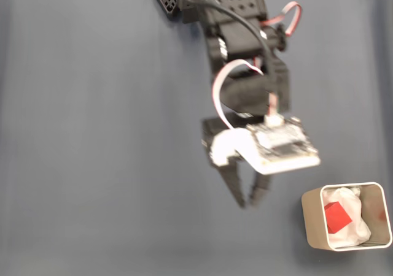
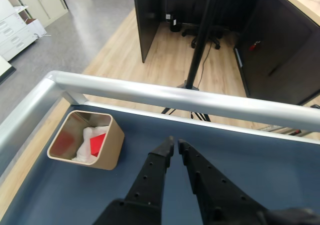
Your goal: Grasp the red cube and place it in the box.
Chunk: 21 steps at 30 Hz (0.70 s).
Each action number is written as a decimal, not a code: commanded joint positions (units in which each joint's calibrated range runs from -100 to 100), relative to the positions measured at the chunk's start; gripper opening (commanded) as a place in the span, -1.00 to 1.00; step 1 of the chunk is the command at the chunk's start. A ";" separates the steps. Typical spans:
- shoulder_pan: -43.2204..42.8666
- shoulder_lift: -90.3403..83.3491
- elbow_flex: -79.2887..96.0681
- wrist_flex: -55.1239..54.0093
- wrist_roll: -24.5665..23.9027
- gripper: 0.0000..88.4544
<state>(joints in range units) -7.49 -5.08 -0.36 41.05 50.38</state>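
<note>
The red cube lies inside the tan box, resting on crumpled white lining. In the fixed view the box stands at the bottom right corner of the dark blue table. My gripper hovers to the left of the box, apart from it, its black fingers drawn together with nothing between them. In the wrist view the box sits at the left, with the red cube visible in it, and the gripper points past it to the right, shut and empty.
A silver rail marks the table's far edge in the wrist view, close behind the box. Beyond it are a wooden floor and a black stand pole. The arm's base sits at the top of the fixed view.
</note>
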 commanded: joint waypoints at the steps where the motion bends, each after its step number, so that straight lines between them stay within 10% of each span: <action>1: 3.44 -10.08 7.11 -1.46 0.24 -1.00; 21: 6.36 -49.17 54.92 -3.10 1.03 -1.00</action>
<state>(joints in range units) -1.19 -48.07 51.36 39.14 50.92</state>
